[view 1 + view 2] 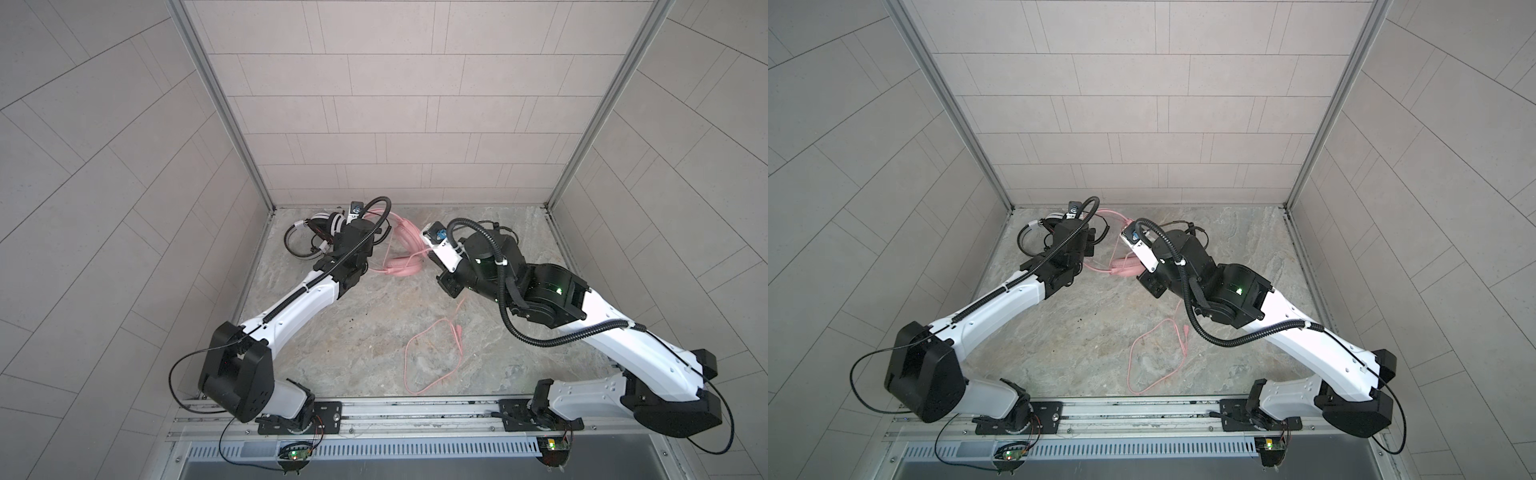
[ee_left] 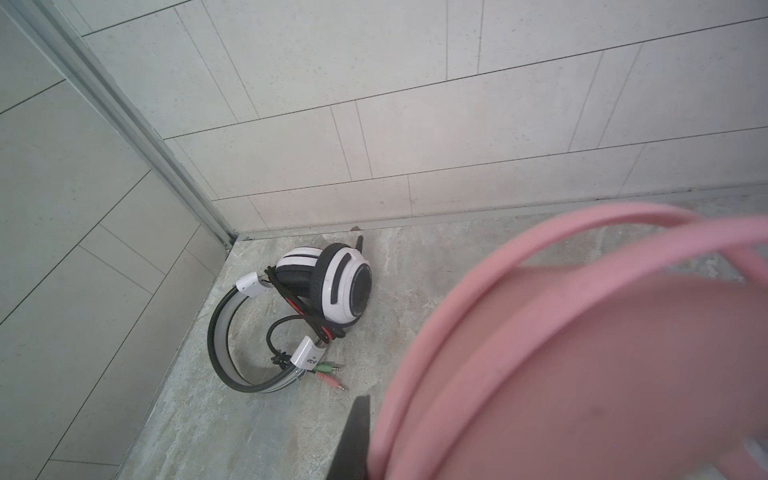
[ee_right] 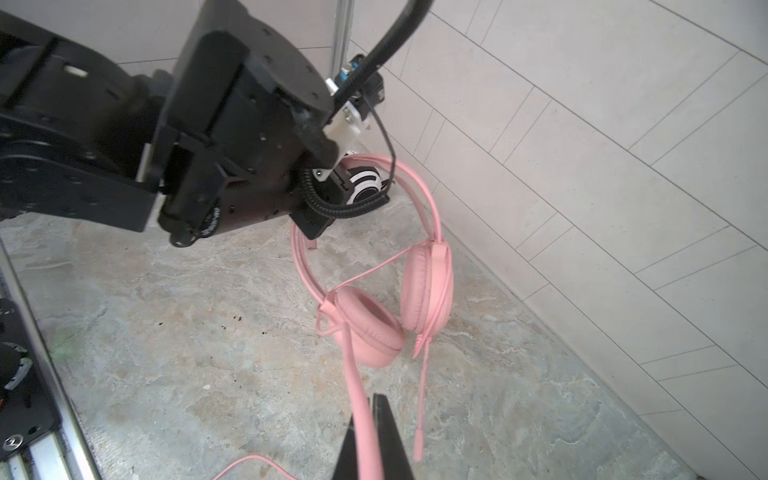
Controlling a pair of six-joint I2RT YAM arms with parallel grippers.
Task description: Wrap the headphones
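Observation:
The pink headphones point(image 1: 400, 266) point(image 1: 1126, 271) hang just above the marble table, ear cups point(image 3: 428, 286) low and mic boom point(image 3: 422, 390) dangling. My left gripper point(image 3: 311, 226) point(image 2: 376, 424) is shut on their headband point(image 2: 582, 353), which fills its wrist view. My right gripper point(image 3: 365, 411) point(image 1: 448, 286) is shut on the pink cable point(image 3: 356, 386) a little below the cups. The rest of that cable point(image 1: 415, 361) point(image 1: 1136, 365) lies in a loose loop toward the front. The white-and-black headphones point(image 2: 332, 286) point(image 1: 320, 235) lie in the back left corner, cable bundled round them, plugs point(image 2: 332, 370) beside the headband.
Tiled walls close the table on three sides, with a metal post point(image 2: 137, 137) in the back left corner. A metal rail point(image 1: 395, 409) carrying both arm bases runs along the front edge. Dark specks point(image 3: 232, 319) dot the marble.

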